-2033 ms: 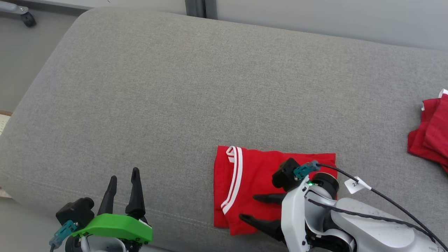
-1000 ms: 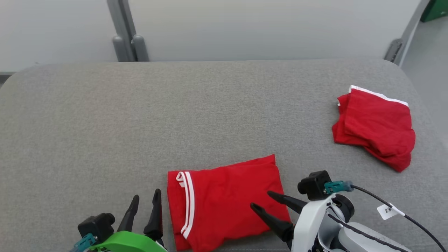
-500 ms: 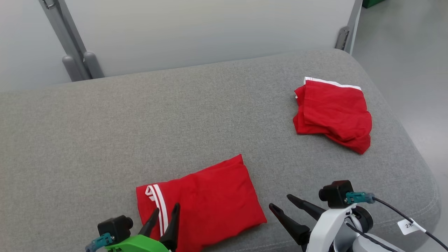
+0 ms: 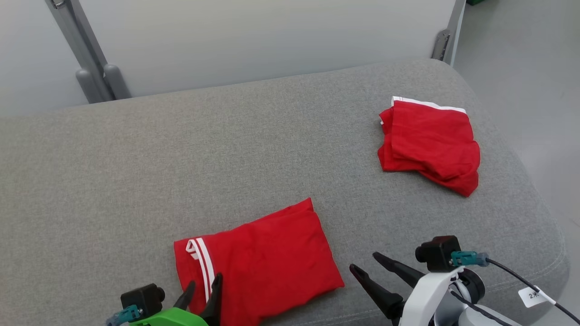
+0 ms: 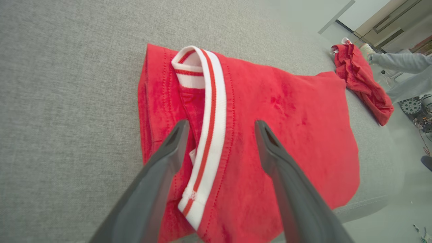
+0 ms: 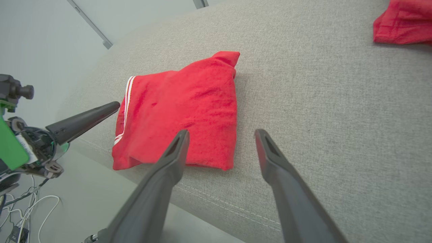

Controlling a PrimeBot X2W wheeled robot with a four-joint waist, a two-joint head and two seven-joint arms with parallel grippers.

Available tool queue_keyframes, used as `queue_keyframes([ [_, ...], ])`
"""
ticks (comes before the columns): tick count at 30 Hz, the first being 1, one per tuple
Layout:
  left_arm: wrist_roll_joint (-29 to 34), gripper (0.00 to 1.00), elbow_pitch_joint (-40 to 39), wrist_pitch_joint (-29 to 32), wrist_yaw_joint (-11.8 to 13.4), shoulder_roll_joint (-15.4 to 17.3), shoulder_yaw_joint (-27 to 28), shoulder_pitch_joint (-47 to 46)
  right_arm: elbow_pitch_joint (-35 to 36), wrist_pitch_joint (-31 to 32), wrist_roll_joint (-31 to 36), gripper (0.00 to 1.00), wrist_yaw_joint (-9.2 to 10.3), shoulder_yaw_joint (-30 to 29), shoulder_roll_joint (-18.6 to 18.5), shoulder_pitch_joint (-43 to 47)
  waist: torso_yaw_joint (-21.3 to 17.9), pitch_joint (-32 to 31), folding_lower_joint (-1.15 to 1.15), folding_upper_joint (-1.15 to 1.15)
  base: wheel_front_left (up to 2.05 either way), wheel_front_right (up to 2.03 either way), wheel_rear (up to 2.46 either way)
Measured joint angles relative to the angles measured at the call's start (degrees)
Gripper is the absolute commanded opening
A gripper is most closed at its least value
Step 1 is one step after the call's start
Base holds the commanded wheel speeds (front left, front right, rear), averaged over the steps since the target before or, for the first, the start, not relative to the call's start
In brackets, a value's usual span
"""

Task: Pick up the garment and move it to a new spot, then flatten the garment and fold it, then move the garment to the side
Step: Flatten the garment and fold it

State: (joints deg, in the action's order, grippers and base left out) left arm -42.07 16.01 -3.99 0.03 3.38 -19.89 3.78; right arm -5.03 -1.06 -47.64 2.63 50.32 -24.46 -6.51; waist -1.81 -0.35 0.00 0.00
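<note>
Right end effector (image 4: 364,261) has withdrawn from the folded garment (image 4: 267,258) and sits just beside its right edge, fingers apart, empty. Left end effector (image 4: 204,280), fingers apart and empty, hovers over the white striped band (image 4: 199,256). Garment lies near the grey cushion's (image 4: 181,158) front edge. A second red garment (image 4: 430,145) lies well apart, far right.

From here I'm seeing the garment (image 5: 287,111) as soft, matt red cloth with ribbed white trim, the sofa (image 4: 136,172) as coarse grey woven fabric, and the left pincer (image 5: 221,124) as smooth, matt dark plastic.
</note>
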Motion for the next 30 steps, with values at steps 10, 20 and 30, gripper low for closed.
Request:
queue_keyframes([
  [10,-3.1,1.00,2.9,2.0,-0.3,-0.2,-0.2,-0.3,0.5,0.0,-0.2,1.00,0.00,0.0,-0.1,0.2,-0.3,0.2,0.00,0.00,0.00,0.00,0.00],
  [20,-4.1,1.00,5.4,3.5,-1.0,-0.3,-0.4,-2.9,1.1,0.0,-0.2,1.00,0.03,0.2,-0.4,0.3,-0.9,1.0,0.00,0.00,0.00,0.00,0.00],
  [30,-6.3,0.00,6.8,4.0,-2.1,-0.5,-0.5,-5.2,1.1,0.0,-0.2,1.00,0.08,0.0,-0.4,0.3,-1.3,1.6,0.00,0.00,0.00,0.00,0.00],
])
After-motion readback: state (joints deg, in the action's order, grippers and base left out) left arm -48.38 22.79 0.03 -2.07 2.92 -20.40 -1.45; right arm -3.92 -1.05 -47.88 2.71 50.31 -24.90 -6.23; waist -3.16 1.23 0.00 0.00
